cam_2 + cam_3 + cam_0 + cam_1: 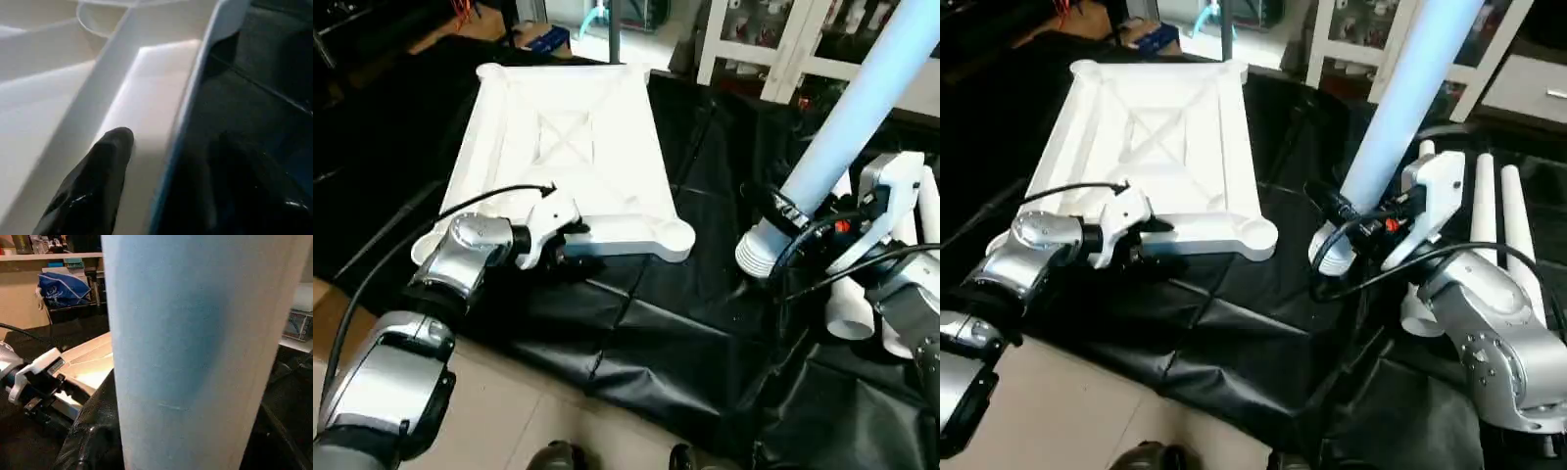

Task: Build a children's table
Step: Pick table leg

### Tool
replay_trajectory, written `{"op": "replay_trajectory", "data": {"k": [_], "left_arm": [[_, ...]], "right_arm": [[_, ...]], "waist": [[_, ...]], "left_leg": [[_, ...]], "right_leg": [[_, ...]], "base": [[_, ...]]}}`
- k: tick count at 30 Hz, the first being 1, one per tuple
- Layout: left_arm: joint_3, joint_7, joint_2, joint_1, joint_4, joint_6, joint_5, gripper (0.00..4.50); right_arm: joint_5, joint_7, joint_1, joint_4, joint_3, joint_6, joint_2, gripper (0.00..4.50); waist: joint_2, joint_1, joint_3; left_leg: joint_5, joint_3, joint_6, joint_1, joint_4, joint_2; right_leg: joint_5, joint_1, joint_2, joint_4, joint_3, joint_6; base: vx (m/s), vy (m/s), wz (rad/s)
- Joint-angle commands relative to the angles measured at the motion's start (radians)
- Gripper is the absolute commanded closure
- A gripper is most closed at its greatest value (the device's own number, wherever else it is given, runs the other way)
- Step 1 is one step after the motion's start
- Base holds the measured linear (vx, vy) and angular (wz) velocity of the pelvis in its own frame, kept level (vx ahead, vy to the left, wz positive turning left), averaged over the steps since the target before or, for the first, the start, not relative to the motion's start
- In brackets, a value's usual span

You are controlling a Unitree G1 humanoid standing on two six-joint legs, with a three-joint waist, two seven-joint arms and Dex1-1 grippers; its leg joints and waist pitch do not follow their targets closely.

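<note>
The children's table's white tabletop (568, 137) lies upside down on the black cloth, X-ribs up and round sockets at its corners. My left gripper (573, 240) is at its near rim, open. One finger (110, 152) rests inside the rim and the other stands outside it, against the black cloth. My right gripper (1371, 220) is shut on a long white tube leg (1410, 88). The leg slants up and away, its ribbed lower end (764, 250) hanging just right of the tabletop's near right socket (674, 238).
More white tube legs (1498, 225) lie side by side on the cloth behind my right arm. The black-draped work table (636, 323) ends near me, above a tan floor (509, 411). White shelving (773, 49) stands behind it.
</note>
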Motion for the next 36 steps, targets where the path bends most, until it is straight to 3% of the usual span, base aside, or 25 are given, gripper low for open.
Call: {"op": "replay_trajectory", "data": {"k": [1, 19, 22, 28, 31, 35, 36], "left_arm": [[-0.003, -0.021, 0.0, -0.019, 0.008, -0.013, 0.015, 1.57], [0.007, -0.118, -0.045, -0.006, -0.005, -0.028, -0.003, 2.91], [0.006, -0.135, -0.043, 0.005, -0.016, -0.033, 0.003, 2.98], [-0.003, -0.157, -0.032, 0.083, -0.119, -0.02, -0.006, 3.32], [-0.003, -0.158, -0.031, 0.09, -0.128, -0.019, -0.005, 3.53], [-0.012, -0.087, -0.026, 0.206, -0.259, -0.005, 0.018, 3.66], [-0.016, -0.074, -0.023, 0.23, -0.29, 0.004, 0.024, 3.68]], "right_arm": [[0.018, 0.003, 0.008, -0.032, -0.021, 0.006, -0.005, 2.67], [0.014, 0.013, 0.004, -0.028, -0.017, 0.007, -0.005, 2.67], [0.015, 0.014, 0.004, -0.031, -0.016, 0.009, -0.005, 2.67], [0.025, 0.003, 0.011, -0.034, -0.012, 0.009, 0.018, 2.67], [0.028, 0.002, 0.012, -0.034, -0.012, 0.01, 0.021, 2.67], [-0.026, -0.008, 0.0, 0.029, 0.013, -0.055, 0.062, 2.67], [-0.033, -0.011, -0.006, 0.039, 0.015, -0.062, 0.069, 2.67]], "waist": [[-0.002, 0.003, -0.078], [-0.006, 0.007, -0.079], [-0.005, 0.007, -0.079], [-0.005, 0.013, -0.073], [-0.006, 0.016, -0.071], [0.002, 0.01, -0.064], [0.0, 0.005, -0.066]], "left_leg": [[-0.126, -0.021, 0.046, 0.025, -0.08, 0.066], [-0.104, -0.019, 0.064, 0.024, -0.08, 0.067], [-0.107, -0.018, 0.062, 0.025, -0.08, 0.068], [-0.132, -0.015, 0.054, 0.026, -0.086, 0.073], [-0.165, -0.005, 0.048, 0.037, -0.089, 0.072], [-0.19, -0.008, 0.034, 0.027, -0.097, 0.076], [-0.195, -0.007, 0.03, 0.029, -0.098, 0.076]], "right_leg": [[-0.07, 0.055, -0.085, -0.059, 0.039, -0.295], [-0.053, 0.057, -0.087, -0.059, 0.04, -0.3], [-0.054, 0.055, -0.085, -0.058, 0.039, -0.301], [-0.082, 0.049, -0.088, -0.06, 0.039, -0.292], [-0.128, 0.041, -0.084, -0.069, 0.038, -0.278], [-0.151, 0.038, -0.089, -0.069, 0.036, -0.26], [-0.149, 0.039, -0.087, -0.07, 0.036, -0.257]], "base": [[0.0, 0.0, 0.0], [0.0, 0.0, 0.0], [0.0, 0.0, 0.0], [0.0, 0.0, 0.0], [0.0, 0.0, 0.0], [0.0, 0.0, 0.0], [0.0, 0.0, 0.0]]}}
